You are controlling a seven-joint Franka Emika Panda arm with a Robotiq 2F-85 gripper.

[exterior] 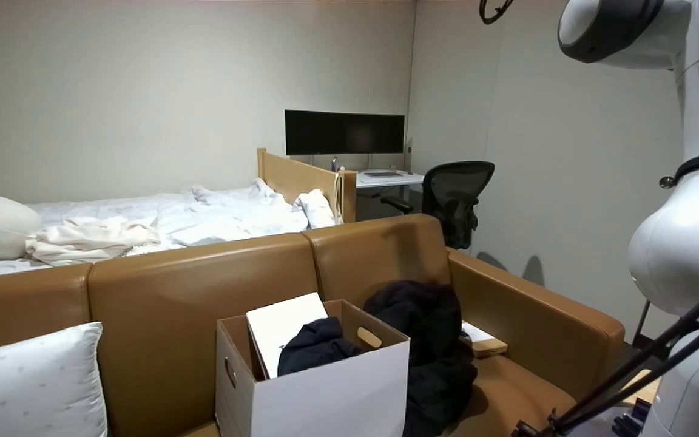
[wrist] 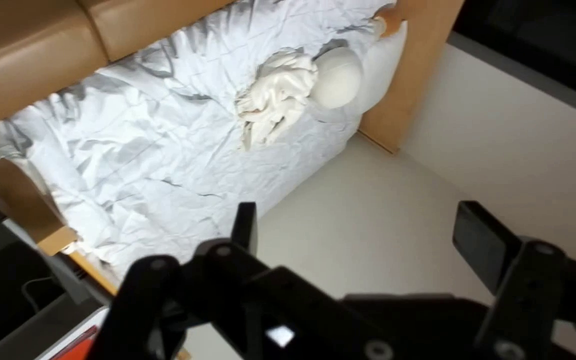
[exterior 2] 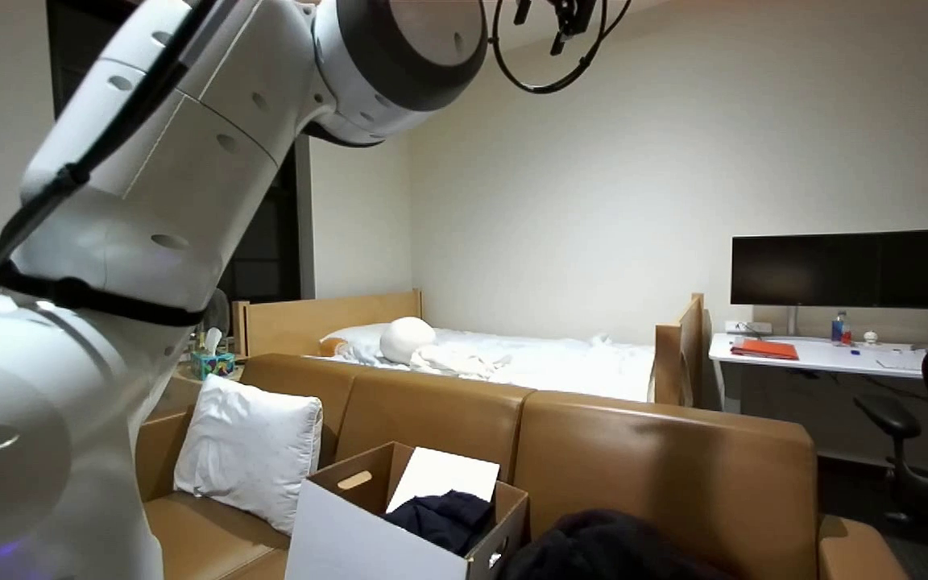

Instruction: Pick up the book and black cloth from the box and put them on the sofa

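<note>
A white box (exterior: 331, 403) with a brown inside stands open on the brown sofa (exterior: 204, 291); both also show in an exterior view, the box (exterior 2: 367, 536) and the sofa (exterior 2: 665, 435). A white book (exterior: 280, 328) leans inside the box, its top edge above the rim; it also shows in an exterior view (exterior 2: 446, 475). A black cloth (exterior: 319, 346) lies bunched against the book; it also shows in an exterior view (exterior 2: 449, 519). Their lower parts are hidden by the box. My gripper (wrist: 358, 220) is open and empty, high above the sofa; it also shows at an exterior view's top edge (exterior 2: 540, 31).
A large dark cloth heap (exterior: 422, 328) lies on the sofa beside the box. A flat white and tan item (exterior: 486, 345) lies by the armrest. A white pillow (exterior 2: 250, 451) leans on the backrest. Behind stand a bed (wrist: 158, 150), a desk (exterior 2: 818, 354) and a chair (exterior: 457, 188).
</note>
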